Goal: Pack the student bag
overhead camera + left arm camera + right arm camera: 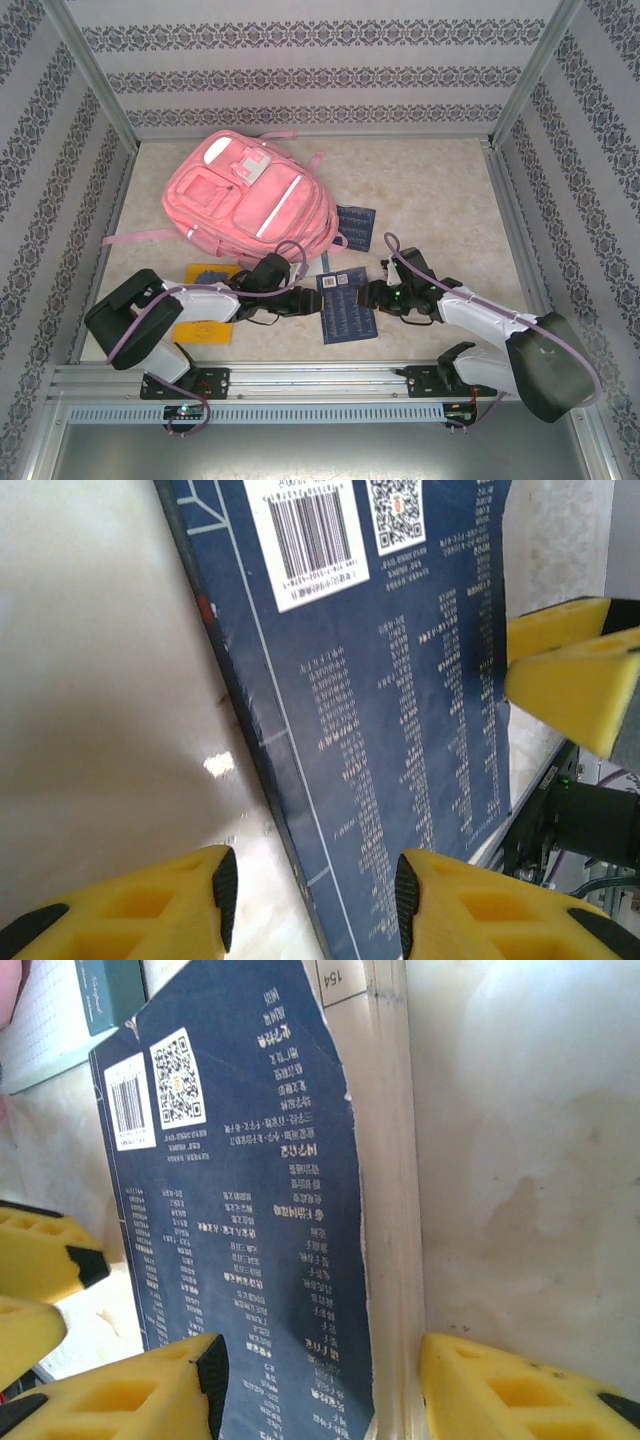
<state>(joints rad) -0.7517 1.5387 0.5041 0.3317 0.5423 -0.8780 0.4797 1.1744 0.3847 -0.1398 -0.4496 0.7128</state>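
Although the student bag [248, 200] lies front pockets up toward the rear left of the table [450, 190], close beside the left arm, work is centred on the dark blue book [346, 305] lying flat near the front edge.

Left gripper [315, 900]: jaws apart, straddling the book's spine edge, one pad over the cover and the other over bare table. No clamp is made.

Right gripper [320, 1390]: jaws likewise apart, straddling the opposite, page-side edge.

Judgement: the step in hand is a two-arm pickup of the book. Each outer finger should seat against its edge, ideally beneath it, before closing — otherwise the pads may only skid over the cover or shove the book sideways. Both arms should close evenly and rise together, keeping the book level; a lopsided lift may fan the pages. Whether the bag's main compartment is open cannot be determined.
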